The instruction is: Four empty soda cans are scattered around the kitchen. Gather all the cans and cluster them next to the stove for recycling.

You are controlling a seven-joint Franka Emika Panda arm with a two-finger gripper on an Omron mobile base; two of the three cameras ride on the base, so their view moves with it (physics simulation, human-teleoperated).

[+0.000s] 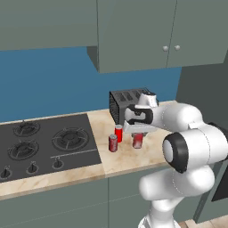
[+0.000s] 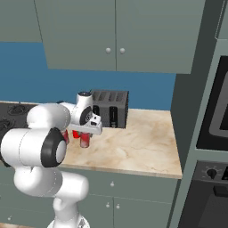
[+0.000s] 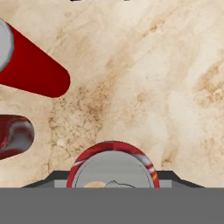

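Holding a red soda can (image 1: pixel 137 140) between them, the jaws sit low over the worktop (image 1: pixel 129 160), right of the stove (image 1: pixel 44 144). Set this can down gently beside the two other cans (image 1: pixel 113 143) near the stove, then let go straight up. Three cans show, one stove, one toaster (image 1: pixel 126 105).

toaster (image 1: pixel 126 103) close behind three soda cans (image 1: pixel 113 143), bare counter (image 2: pixel 142 142) open to their right, stove (image 1: pixel 44 144) left
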